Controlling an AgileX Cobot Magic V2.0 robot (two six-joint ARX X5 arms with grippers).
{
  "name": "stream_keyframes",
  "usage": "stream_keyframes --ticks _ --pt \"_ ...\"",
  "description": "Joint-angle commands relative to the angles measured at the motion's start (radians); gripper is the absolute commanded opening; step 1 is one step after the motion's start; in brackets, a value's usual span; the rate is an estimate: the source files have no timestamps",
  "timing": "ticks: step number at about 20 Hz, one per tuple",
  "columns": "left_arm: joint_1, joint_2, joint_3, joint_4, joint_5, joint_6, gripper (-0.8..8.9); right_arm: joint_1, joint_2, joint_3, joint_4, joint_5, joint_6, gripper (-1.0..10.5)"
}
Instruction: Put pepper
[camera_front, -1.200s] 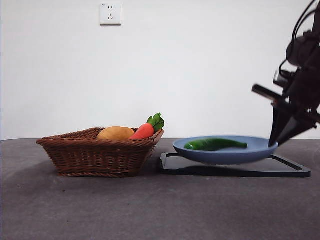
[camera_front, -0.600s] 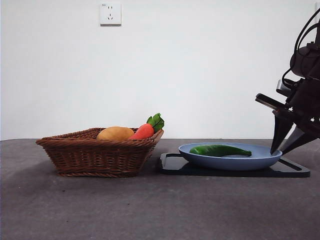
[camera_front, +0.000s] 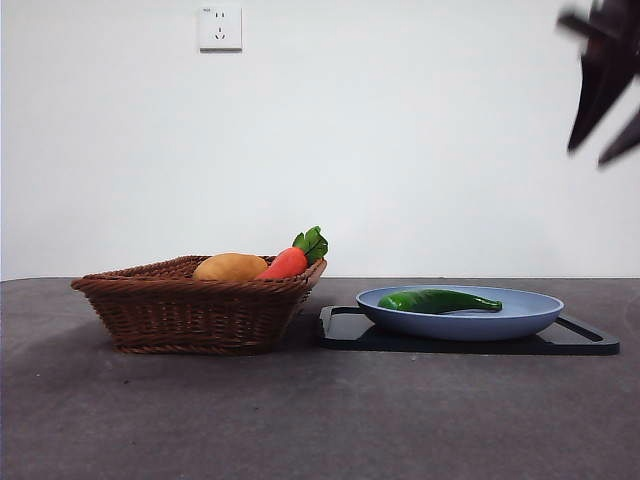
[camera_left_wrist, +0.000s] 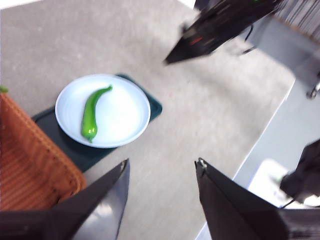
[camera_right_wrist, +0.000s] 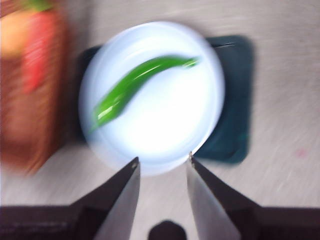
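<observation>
pepper: long glossy dark-green chili-shaped pepper (camera_front: 438, 300), lying flat on the round pale-blue plate (camera_front: 520, 320); also seen at (camera_left_wrist: 93, 112) and (camera_right_wrist: 135, 82); nothing touching it
plate: sits on the flat black rectangular tray (camera_front: 590, 342) on the grey worktop (camera_front: 300, 420); level, not tilted
basket: brown woven wicker basket (camera_front: 190, 315) just beside the tray, well clear of the plate; holds a tan potato (camera_front: 231, 267) and an orange carrot with green leaves (camera_front: 295, 257)
right gripper: (camera_right_wrist: 162, 162) high above the plate's near rim, looking down on it; picture motion-blurred; fingers (camera_right_wrist: 122, 200) spread with a narrow gap, holding nothing; shows in the front view as a dark blurred tip at the top corner (camera_front: 605, 105), well above the worktop
left gripper: (camera_left_wrist: 162, 167) high over the worktop off to the side of plate and basket, waiting; fingers (camera_left_wrist: 107, 200) spread, empty
progress: judged done or nearly; pepper rests on the plate, free of both grippers, plate seated on the tray
left to do: likely only parking the right arm; no sign that the pepper needs a further move, though the task names no goal so cannot be sure
risk: low; pepper lies well inside the rim, unlikely to roll off
</observation>
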Motion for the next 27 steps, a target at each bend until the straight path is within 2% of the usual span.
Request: stream_keyframes --ticks 1,3,8,9,11,12,27 --pt "-0.009 0.005 0.020 -0.021 -0.023 0.050 2.32 0.050 -0.133 0.021 -0.098 -0.003 -0.061 1.7" --pt "-0.009 0.005 0.020 -0.044 -0.052 0.070 2.32 0.105 -0.240 0.021 -0.180 -0.002 -0.071 1.7" --pt "-0.008 0.005 0.020 -0.065 -0.054 0.070 2.29 0.257 -0.438 0.021 -0.406 0.003 -0.070 1.5" --pt "-0.009 0.005 0.020 -0.067 -0.054 0.070 2.05 0.273 -0.458 0.021 -0.439 0.003 -0.070 1.2" --pt "-0.009 0.005 0.020 -0.068 -0.053 0.069 0.81 0.299 -0.489 0.021 -0.495 0.003 -0.099 0.2" --pt "-0.009 0.005 0.020 -0.069 -0.053 0.069 0.08 0.307 -0.497 0.021 -0.505 0.003 -0.118 0.1" --pt "-0.009 0.005 0.020 -0.063 -0.050 0.069 0.08 0.308 -0.506 0.021 -0.503 0.000 -0.103 0.1"
